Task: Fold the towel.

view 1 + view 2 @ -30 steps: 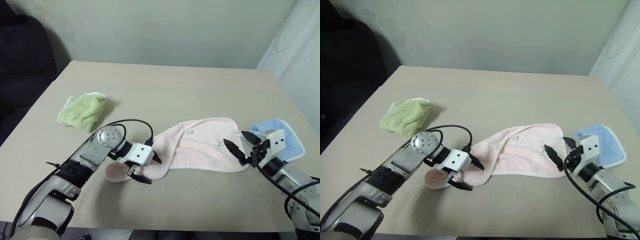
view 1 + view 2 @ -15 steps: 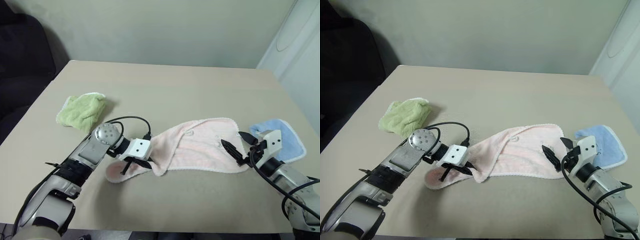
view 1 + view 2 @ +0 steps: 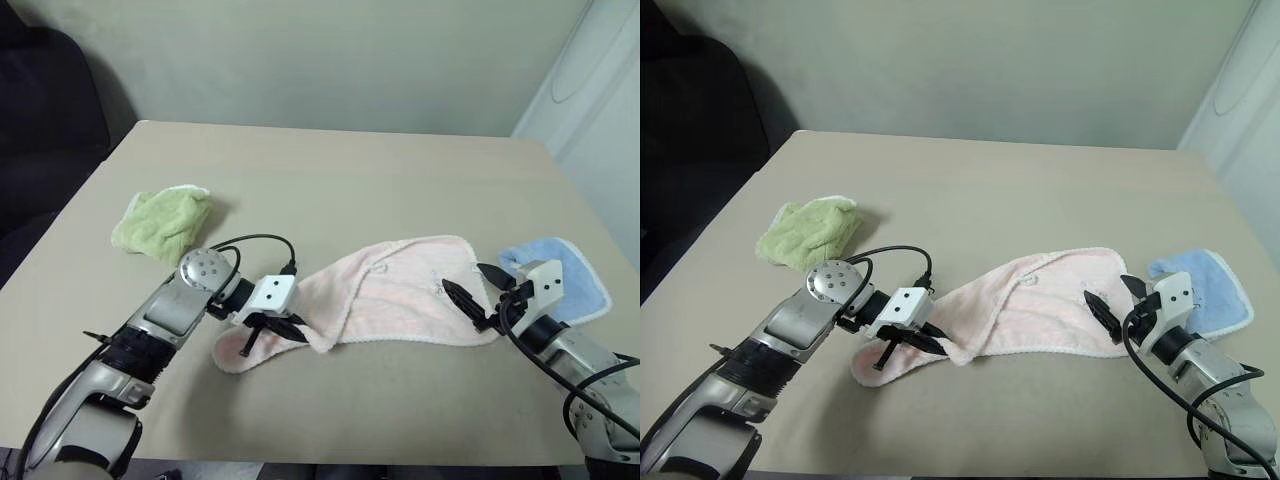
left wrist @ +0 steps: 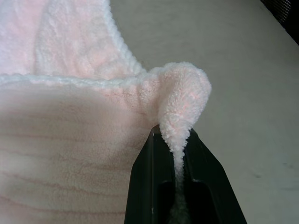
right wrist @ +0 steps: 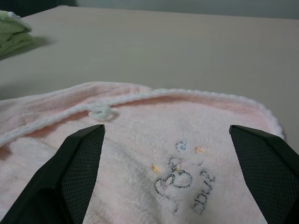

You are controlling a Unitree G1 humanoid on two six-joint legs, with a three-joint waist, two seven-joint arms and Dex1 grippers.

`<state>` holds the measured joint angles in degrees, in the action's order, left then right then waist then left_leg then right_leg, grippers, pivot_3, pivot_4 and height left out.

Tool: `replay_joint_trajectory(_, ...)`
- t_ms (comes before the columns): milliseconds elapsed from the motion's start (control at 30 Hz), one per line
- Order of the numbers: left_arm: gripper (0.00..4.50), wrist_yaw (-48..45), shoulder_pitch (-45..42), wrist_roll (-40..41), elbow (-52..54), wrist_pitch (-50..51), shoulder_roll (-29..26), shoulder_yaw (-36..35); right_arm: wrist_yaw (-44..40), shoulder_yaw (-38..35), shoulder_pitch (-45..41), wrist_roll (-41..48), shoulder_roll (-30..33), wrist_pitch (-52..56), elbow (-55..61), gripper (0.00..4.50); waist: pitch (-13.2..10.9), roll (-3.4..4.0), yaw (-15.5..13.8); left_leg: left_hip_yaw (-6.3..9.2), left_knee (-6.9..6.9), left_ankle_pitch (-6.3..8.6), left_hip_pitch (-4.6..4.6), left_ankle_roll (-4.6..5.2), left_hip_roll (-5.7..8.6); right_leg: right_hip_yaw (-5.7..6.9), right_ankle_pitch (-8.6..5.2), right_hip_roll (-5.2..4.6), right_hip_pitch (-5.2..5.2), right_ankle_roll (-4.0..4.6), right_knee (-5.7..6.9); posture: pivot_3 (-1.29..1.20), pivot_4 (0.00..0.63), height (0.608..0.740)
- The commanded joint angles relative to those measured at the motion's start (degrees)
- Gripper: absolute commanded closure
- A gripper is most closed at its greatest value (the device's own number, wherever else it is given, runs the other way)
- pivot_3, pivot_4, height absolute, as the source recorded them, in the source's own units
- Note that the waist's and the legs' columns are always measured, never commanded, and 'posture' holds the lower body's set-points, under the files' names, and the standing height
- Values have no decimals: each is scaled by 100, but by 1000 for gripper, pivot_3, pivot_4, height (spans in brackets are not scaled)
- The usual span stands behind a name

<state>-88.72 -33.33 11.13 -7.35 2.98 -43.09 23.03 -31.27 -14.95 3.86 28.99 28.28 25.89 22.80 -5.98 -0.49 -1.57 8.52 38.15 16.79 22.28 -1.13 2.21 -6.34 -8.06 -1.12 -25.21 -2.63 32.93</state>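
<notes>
On table (image 3: 400,180), towel (image 3: 400,295) long axis left-right, front edge pinched left of the middle.

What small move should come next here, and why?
Probably lift the left pincer and carry its pinched edge across the towel toward the open right pincer: the towel lies only partly folded, and only the left pincer grips it.

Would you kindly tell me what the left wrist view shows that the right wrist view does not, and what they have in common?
Left wrist view: the left gripper, its fingers shut on a pinched fold of the towel near its white trim.

Right wrist view: the right gripper with fingers spread wide above the towel, unheld; a small white loop tag, a stitched motif, and a corner of the green cloth.

Both: the pink towel lying on the beige table.
</notes>
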Motion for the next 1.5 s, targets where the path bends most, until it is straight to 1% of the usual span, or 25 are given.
replay_joint_trajectory(33,3970,-182,-23,54,197,90,-19,-73,-3,-71,-56,6,41,-90,84,0,0,0,2,0,0,0,0,0,0,0,0,0,0,0,0,0,150,740)
replay_joint_trajectory(67,3783,-191,-23,54,204,108,-18,-66,0,-68,-59,4,41,-87,87,0,0,0,3,0,0,0,0,0,0,0,0,0,0,0,0,0,150,740)
replay_joint_trajectory(167,2796,-119,-7,-10,241,62,18,-41,20,-59,-65,2,36,-72,106,0,0,0,3,0,0,0,0,0,0,0,0,0,0,0,0,0,150,740)
replay_joint_trajectory(467,2796,-250,109,161,762,161,9,-4,61,-43,-54,-7,15,-53,137,0,0,0,2,0,0,0,0,0,0,0,5,0,0,8,0,0,150,740)
replay_joint_trajectory(600,2796,-246,180,242,1002,249,1,6,79,-14,-57,-11,-7,-56,144,0,0,0,5,-1,0,0,0,0,0,0,-5,0,0,-7,0,0,150,740)
replay_joint_trajectory(867,2796,-278,182,263,963,251,1,-36,107,18,-66,-13,-26,-71,130,0,0,0,4,-1,0,0,-1,0,0,0,-1,0,0,-2,0,0,150,740)
replay_joint_trajectory(967,3389,-293,179,314,958,297,9,-56,105,22,-60,-15,-31,-81,124,0,0,0,4,-1,0,0,-1,0,0,0,0,0,0,1,0,0,150,740)
replay_joint_trajectory(1067,4392,-304,161,376,966,357,17,-72,97,18,-54,-15,-32,-91,116,0,0,0,3,-1,0,0,-1,0,0,0,2,0,0,3,0,0,150,740)
replay_joint_trajectory(1100,4452,-300,154,394,959,364,15,-76,97,21,-58,-19,-34,-91,112,0,0,0,3,-1,0,0,-1,0,0,0,2,0,0,3,0,0,150,740)
replay_joint_trajectory(1267,4452,-209,145,536,927,488,5,-200,89,10,-88,-27,-21,-104,101,0,0,0,4,-1,0,0,-1,0,0,0,2,-1,0,4,0,0,150,740)
replay_joint_trajectory(1367,4452,99,89,632,788,727,60,-451,73,11,-225,-49,19,-131,72,0,0,0,10,-1,0,0,-1,0,0,0,2,0,0,4,0,0,150,740)
replay_joint_trajectory(1500,4452,427,12,931,558,1155,222,-896,25,68,-667,-247,191,-154,-263,0,-1,-1,20,-4,1,-2,-2,0,-1,0,4,-1,0,6,0,0,150,740)
